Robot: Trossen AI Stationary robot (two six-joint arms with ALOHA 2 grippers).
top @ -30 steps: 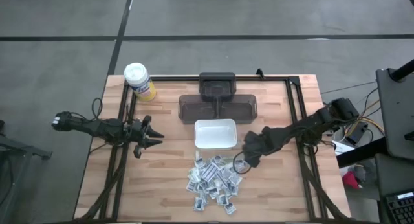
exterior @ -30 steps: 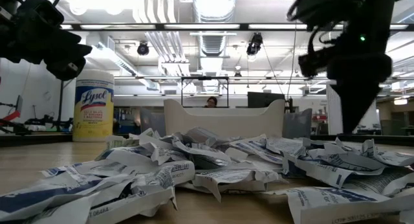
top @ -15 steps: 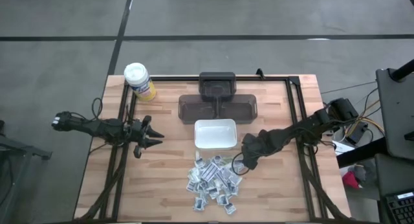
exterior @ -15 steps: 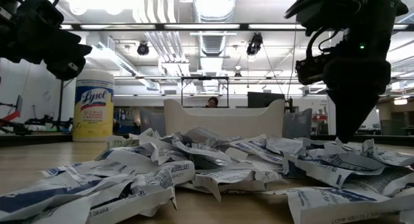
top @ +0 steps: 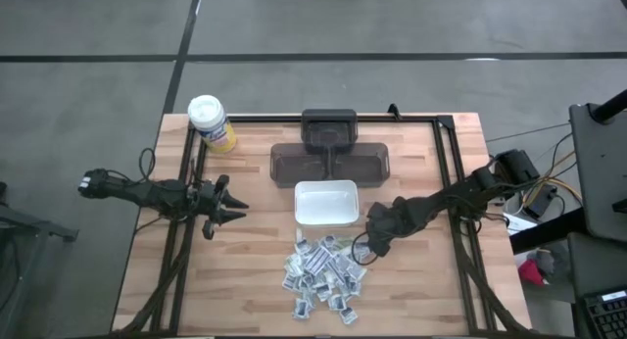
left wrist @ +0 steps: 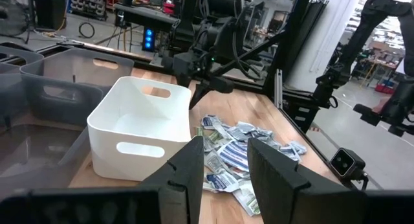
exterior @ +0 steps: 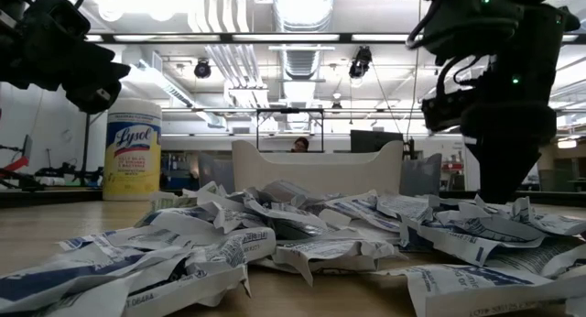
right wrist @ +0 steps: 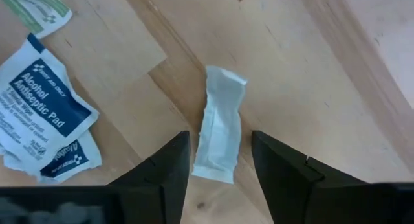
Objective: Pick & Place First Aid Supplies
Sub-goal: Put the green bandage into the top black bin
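Right gripper [right wrist: 220, 160] astride lengthwise white packet [right wrist: 218, 124]

One wooden table [top: 245, 280] carries everything. There are two dark robot arms — a left arm [top: 147, 192] and a right arm [top: 451, 197]. One white rectangular dish [top: 325, 203] stands in the middle, and one yellow Lysol canister [top: 211, 122] with a white lid stands at a corner. Behind the dish sit grey plastic bins [top: 330, 163]; the exact number I cannot tell. The first aid packets [top: 323, 273] are many — a heap too overlapped to count.
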